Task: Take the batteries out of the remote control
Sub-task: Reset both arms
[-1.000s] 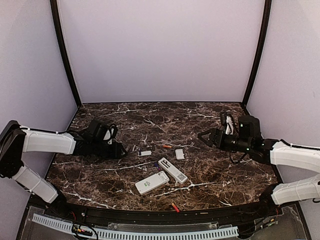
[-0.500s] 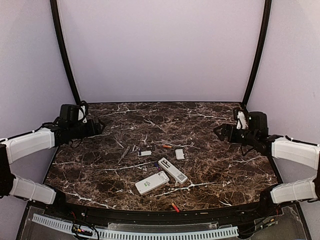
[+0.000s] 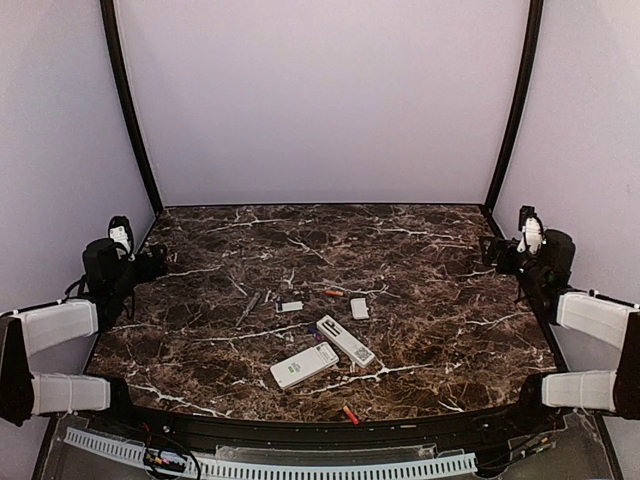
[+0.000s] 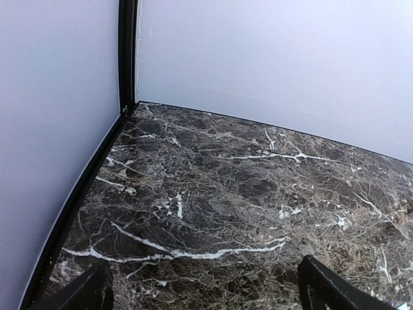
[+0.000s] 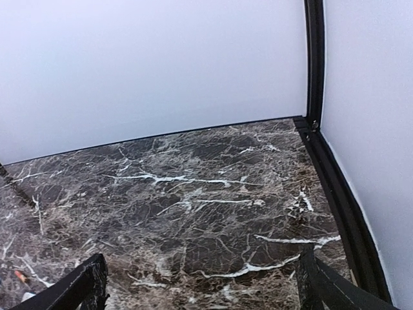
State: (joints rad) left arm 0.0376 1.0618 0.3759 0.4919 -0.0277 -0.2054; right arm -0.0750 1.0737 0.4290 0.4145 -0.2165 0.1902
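Status | your left gripper (image 4: 203, 284) and right gripper (image 5: 201, 272) spread wide, empty | batteries (image 3: 334, 293) lie loose beside remotes (image 3: 345, 340), seemingly unloaded

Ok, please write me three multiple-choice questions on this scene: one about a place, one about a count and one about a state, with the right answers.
1. Where does the orange-red battery closest to the arm bases lie?
A. At the near edge of the table, nearer than both remotes
B. On top of a remote
C. Against the back wall

2. How many remotes lie on the table?
A. One
B. Two
C. Four

3. How do the left gripper and the right gripper stand?
A. Both open and empty
B. Both shut on batteries
C. One shut on a remote

Answers:
1 A: in the top view it lies alone at the front edge, below both remotes.
2 B: two long white bodies lie side by side in the middle.
3 A: each wrist view shows the fingers wide apart with only marble between them.
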